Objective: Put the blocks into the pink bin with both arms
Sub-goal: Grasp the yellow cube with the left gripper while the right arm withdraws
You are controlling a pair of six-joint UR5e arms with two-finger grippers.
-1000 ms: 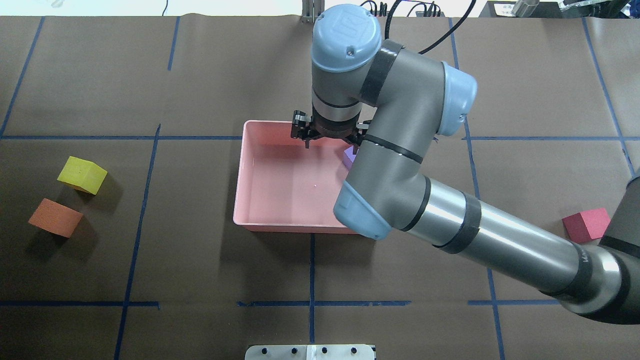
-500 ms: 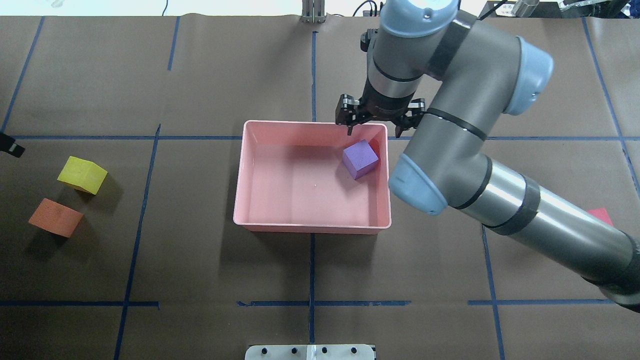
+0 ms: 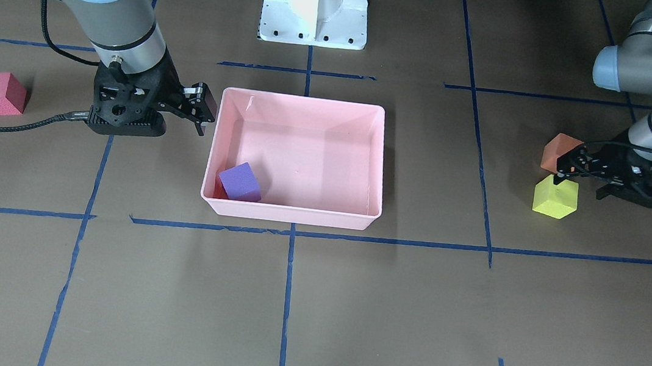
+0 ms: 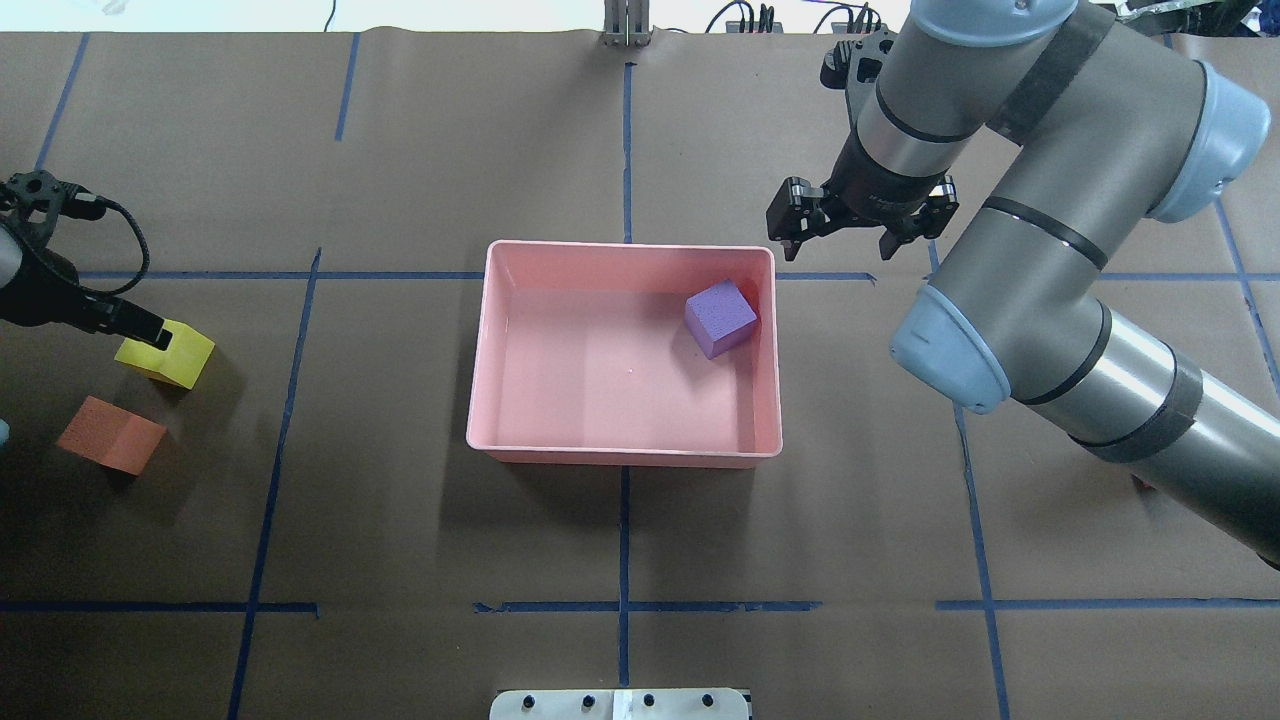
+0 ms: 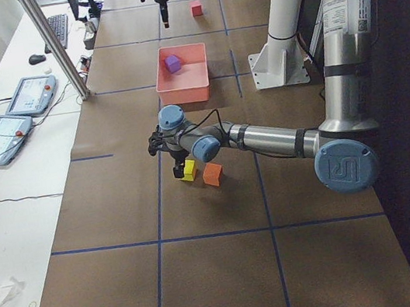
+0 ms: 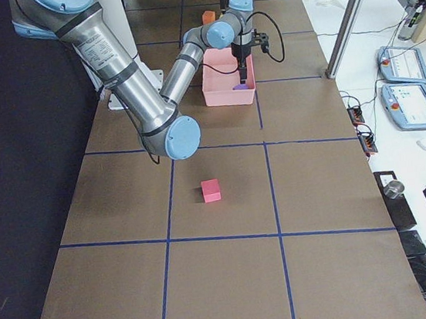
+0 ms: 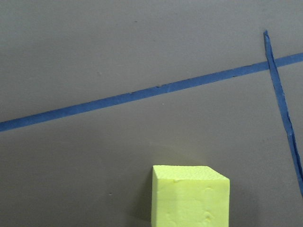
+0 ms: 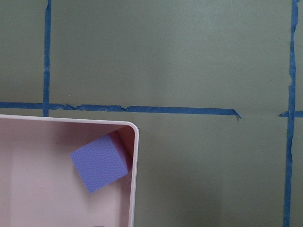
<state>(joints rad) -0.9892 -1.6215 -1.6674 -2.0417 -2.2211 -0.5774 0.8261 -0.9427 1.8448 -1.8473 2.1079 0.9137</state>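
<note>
Purple block [image 4: 720, 318] in pink bin [image 4: 620, 456] corner, yellow-green block [image 4: 170, 358] beside orange block [image 4: 110, 435]

The bin [image 4: 625, 246] sits at the desk [image 4: 400, 550] centre. In its far right corner (as seen from the robot) lies block 1 [image 4: 720, 317]. On the desk well left of the bin lie block 2 [image 4: 182, 356] and, just nearer the robot, block 3 [image 4: 110, 435]. Well right of the bin lies block 4 [image 3: 0, 93].

Overhead and front views, common pink bin [image 4: 630, 244]
</note>
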